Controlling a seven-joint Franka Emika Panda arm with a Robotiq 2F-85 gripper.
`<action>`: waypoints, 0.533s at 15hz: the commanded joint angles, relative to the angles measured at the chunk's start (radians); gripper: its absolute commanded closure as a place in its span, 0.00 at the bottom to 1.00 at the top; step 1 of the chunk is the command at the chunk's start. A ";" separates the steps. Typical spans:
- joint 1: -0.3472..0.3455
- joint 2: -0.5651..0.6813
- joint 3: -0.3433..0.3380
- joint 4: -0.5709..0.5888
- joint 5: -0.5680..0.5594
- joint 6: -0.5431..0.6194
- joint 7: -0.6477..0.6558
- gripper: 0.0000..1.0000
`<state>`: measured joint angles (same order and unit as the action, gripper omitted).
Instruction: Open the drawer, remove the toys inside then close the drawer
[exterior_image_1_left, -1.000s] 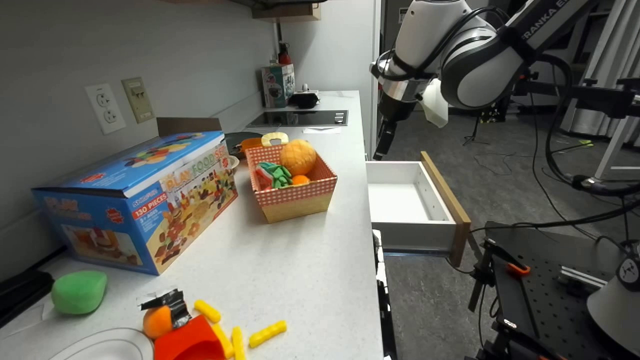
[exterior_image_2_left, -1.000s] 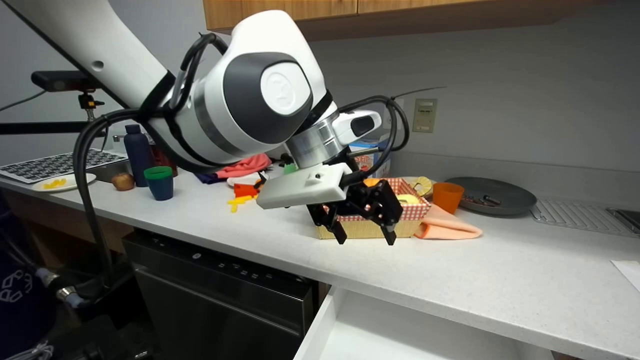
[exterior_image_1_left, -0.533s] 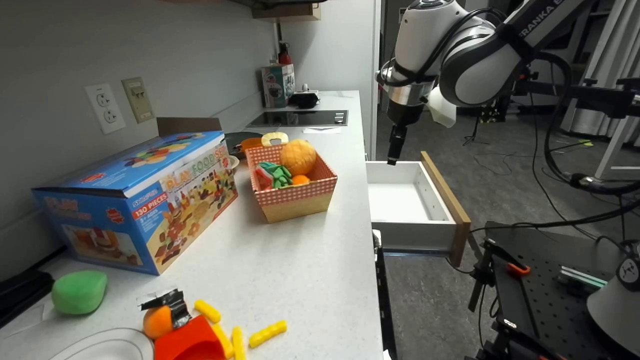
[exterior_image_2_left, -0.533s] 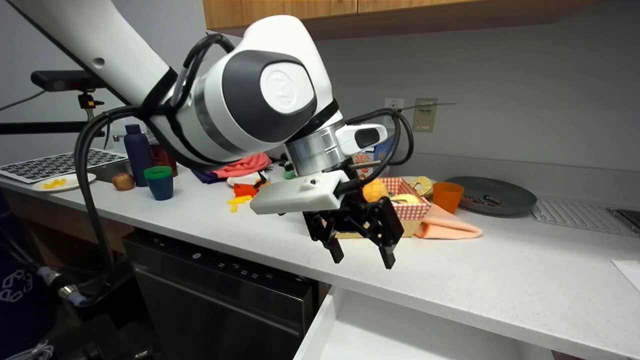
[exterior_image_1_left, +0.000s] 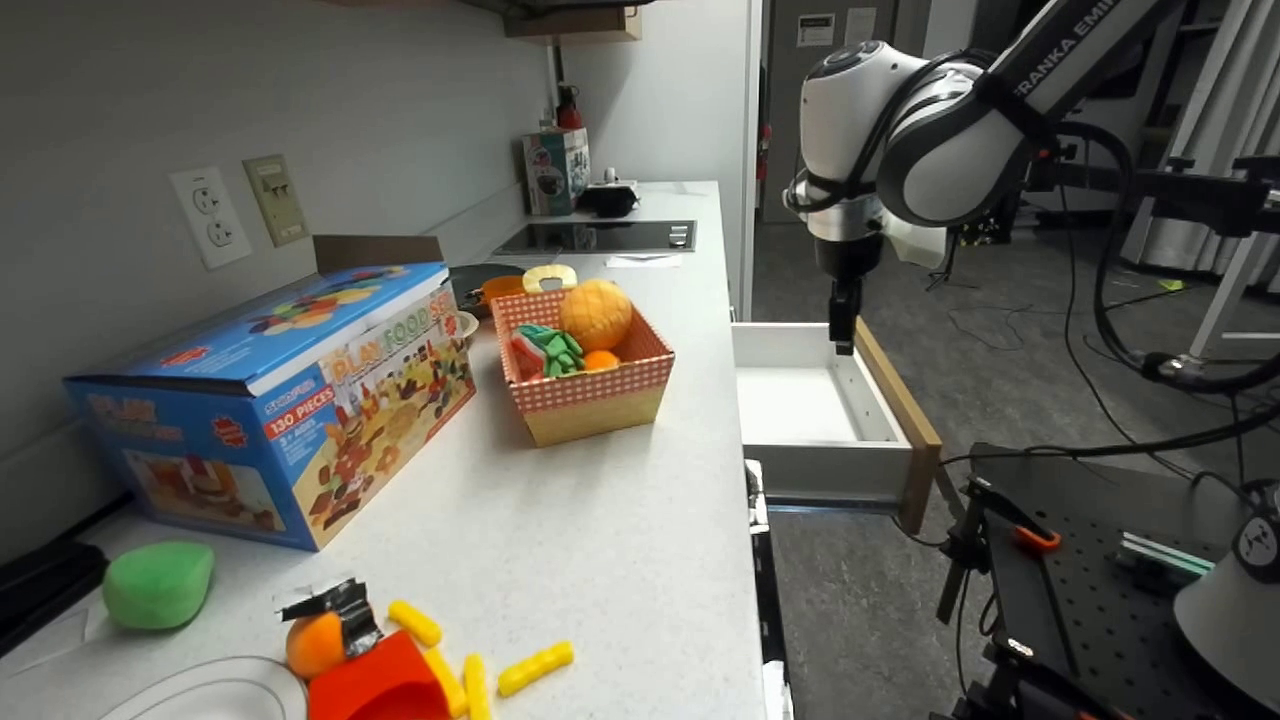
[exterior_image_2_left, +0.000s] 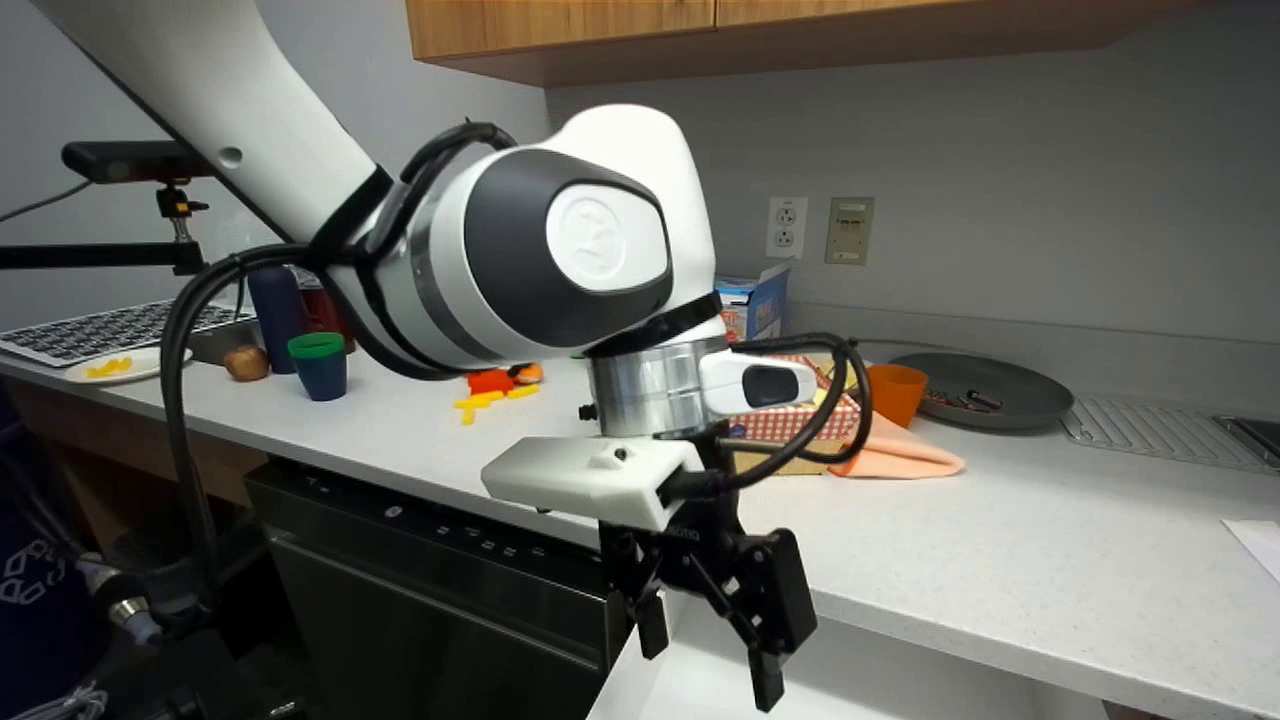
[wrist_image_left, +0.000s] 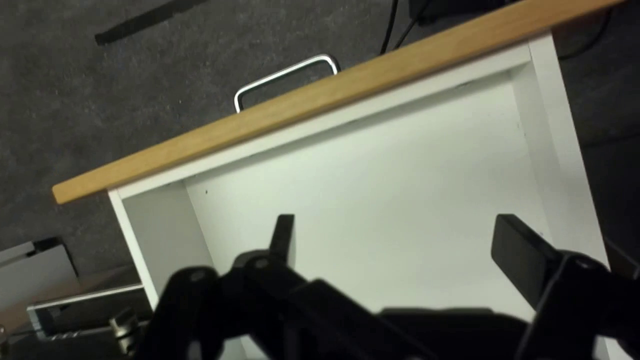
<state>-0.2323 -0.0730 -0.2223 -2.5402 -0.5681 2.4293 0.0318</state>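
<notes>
The drawer (exterior_image_1_left: 810, 400) stands pulled out below the counter, its wood-coloured front (wrist_image_left: 300, 107) bearing a metal handle (wrist_image_left: 285, 74). Bare white floor shows inside it in the wrist view; its near end is hidden behind my gripper (wrist_image_left: 395, 235). Both exterior views show the gripper (exterior_image_2_left: 710, 660) pointing down over the drawer, jaws wide apart with nothing between them. Play-food toys lie in a checkered basket on the counter: a small orange piece (exterior_image_1_left: 600, 360), a red and green one (exterior_image_1_left: 545, 350) and a large round one (exterior_image_1_left: 597, 315). Which of these came from the drawer I cannot tell.
The counter edge (exterior_image_2_left: 900, 610) runs right beside the gripper. On the counter stand the basket (exterior_image_1_left: 600, 400), a blue play-food box (exterior_image_1_left: 300, 400), an orange cup (exterior_image_2_left: 895, 392) and a dark pan (exterior_image_2_left: 1030, 390). Red, orange and yellow pieces lie near a plate (exterior_image_1_left: 215, 690).
My open gripper has moved away from the wall and down, from the counter edge to over the drawer, and turned from slanted to nearly vertical. The drawer has stayed put.
</notes>
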 joint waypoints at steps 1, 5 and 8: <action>-0.018 0.066 -0.022 0.025 0.066 -0.080 -0.078 0.00; -0.032 0.109 -0.047 0.035 0.102 -0.149 -0.139 0.00; -0.045 0.130 -0.067 0.033 0.074 -0.183 -0.147 0.00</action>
<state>-0.2595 0.0290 -0.2763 -2.5303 -0.4969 2.2924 -0.0716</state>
